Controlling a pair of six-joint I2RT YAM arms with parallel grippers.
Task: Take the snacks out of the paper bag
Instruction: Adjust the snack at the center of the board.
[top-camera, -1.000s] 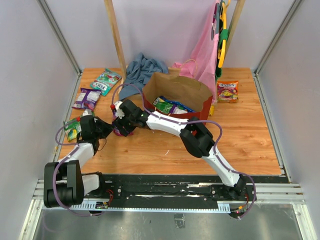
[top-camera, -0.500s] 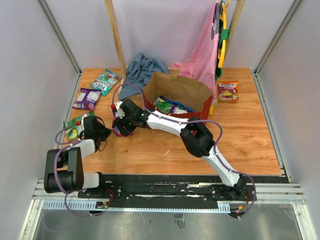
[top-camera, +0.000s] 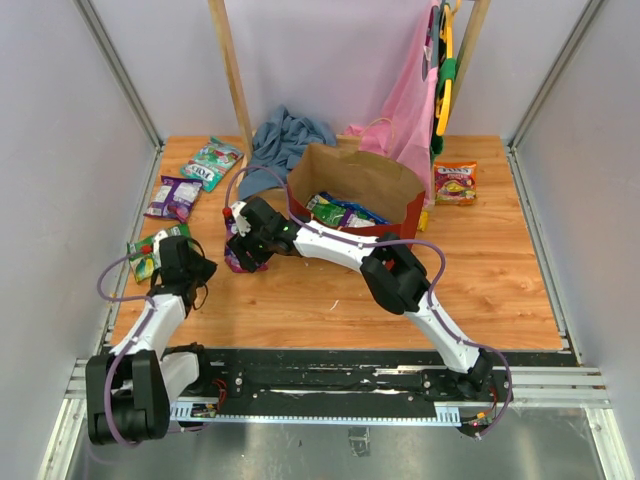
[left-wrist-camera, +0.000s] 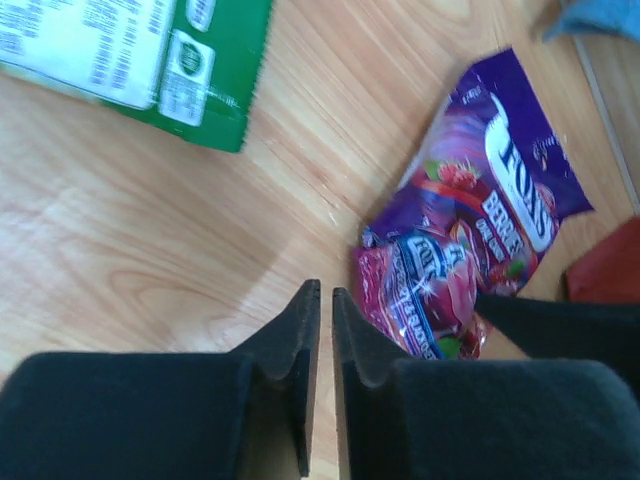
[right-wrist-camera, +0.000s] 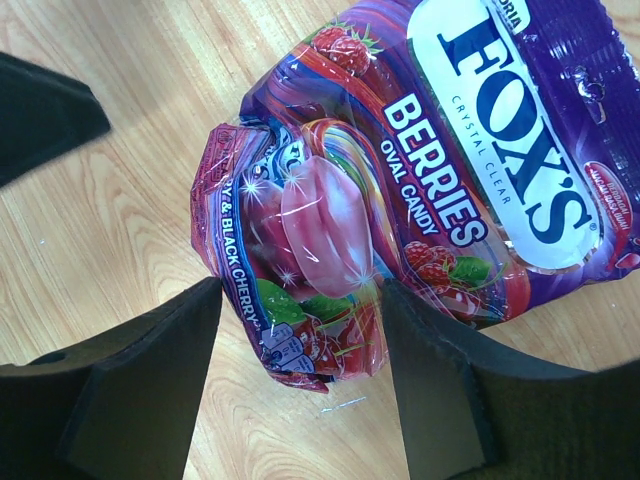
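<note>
A purple Fox's Berries packet (right-wrist-camera: 400, 190) lies flat on the wooden table, left of the red paper bag (top-camera: 400, 225). My right gripper (right-wrist-camera: 300, 300) is open, and its jaws stand on either side of the packet's lower end; in the top view it is (top-camera: 243, 248) over the packet (top-camera: 235, 265). My left gripper (left-wrist-camera: 321, 292) is shut and empty, low over bare wood just left of the same packet (left-wrist-camera: 480, 250). Several packets (top-camera: 345, 212) lie inside the bag. A green packet (top-camera: 150, 252), a purple one (top-camera: 172, 196), teal ones (top-camera: 212, 160) and an orange one (top-camera: 455, 182) lie on the table.
A blue-grey cloth (top-camera: 290, 140) lies behind the bag. A pink garment (top-camera: 415, 110) hangs at the back right beside a wooden post (top-camera: 232, 80). Grey walls close in both sides. The right arm stretches across the table's middle.
My left gripper has drawn back a little toward the near left, away from the purple packet, and its arm has folded lower. The right gripper has hardly moved.
</note>
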